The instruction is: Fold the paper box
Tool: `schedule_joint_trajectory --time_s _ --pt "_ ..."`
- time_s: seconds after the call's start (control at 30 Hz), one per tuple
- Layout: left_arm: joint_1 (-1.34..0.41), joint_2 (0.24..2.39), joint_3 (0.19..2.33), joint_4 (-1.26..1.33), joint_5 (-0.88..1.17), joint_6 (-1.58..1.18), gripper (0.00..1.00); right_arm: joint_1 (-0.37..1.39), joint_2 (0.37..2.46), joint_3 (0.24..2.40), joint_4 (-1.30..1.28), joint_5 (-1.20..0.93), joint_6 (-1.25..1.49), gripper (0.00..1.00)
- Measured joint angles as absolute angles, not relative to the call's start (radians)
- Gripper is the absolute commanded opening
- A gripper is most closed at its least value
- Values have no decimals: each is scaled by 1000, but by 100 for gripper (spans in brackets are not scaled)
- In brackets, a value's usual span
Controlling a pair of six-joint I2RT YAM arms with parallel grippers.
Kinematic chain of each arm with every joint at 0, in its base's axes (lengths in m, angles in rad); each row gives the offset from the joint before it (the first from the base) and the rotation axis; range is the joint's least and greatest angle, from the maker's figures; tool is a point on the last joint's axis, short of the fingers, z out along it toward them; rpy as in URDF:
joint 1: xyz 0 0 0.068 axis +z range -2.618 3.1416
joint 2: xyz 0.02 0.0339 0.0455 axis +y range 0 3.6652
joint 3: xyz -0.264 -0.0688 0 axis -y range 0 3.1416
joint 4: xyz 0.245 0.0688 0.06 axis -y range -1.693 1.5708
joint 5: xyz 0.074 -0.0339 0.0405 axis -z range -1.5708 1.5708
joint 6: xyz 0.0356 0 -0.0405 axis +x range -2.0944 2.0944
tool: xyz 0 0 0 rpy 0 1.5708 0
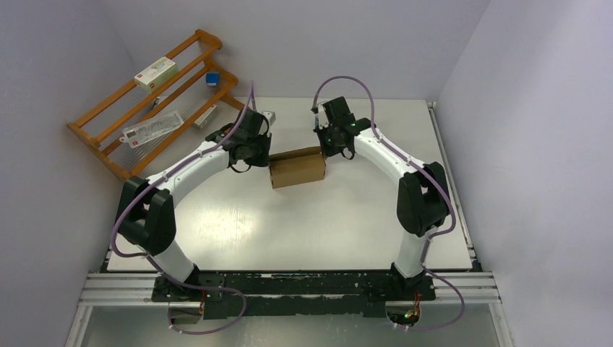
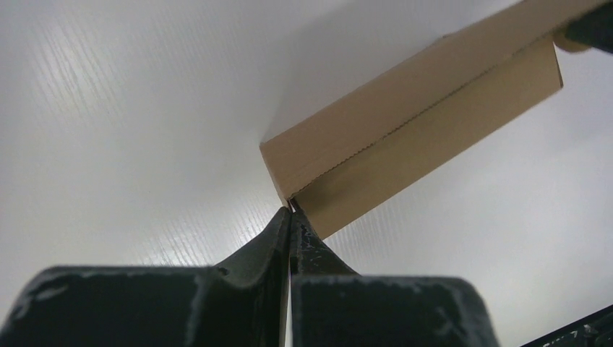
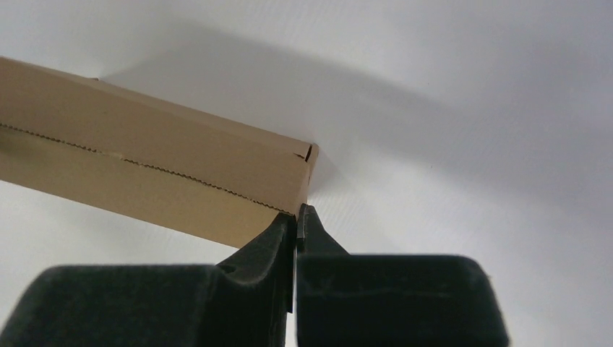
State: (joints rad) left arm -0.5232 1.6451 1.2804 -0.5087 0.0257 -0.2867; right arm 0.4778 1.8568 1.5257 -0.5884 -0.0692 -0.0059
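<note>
Paper box (image 1: pixel 297 170) touches left end effector (image 2: pixel 290 217), right end effector (image 3: pixel 297 217); wooden rack (image 1: pixel 204 37) apart.

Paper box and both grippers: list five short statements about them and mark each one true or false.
1. The left gripper and the right gripper both have their fingers shut together. True.
2. The paper box lies as a flat, unfolded sheet. False: it is formed into a rectangular box.
3. The left gripper's tip sits at a corner of the paper box. True.
4. The right gripper hangs far from the paper box. False: its tip is at a corner of the box.
5. The paper box sits in the wooden rack. False: it is on the table.
</note>
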Motion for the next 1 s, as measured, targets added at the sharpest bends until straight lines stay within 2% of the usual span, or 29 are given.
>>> schedule_joint_trajectory --time_s 1.0 --pt "-340 1659 1301 -545 347 -379 7 647 1783 1420 -546 189 45 0"
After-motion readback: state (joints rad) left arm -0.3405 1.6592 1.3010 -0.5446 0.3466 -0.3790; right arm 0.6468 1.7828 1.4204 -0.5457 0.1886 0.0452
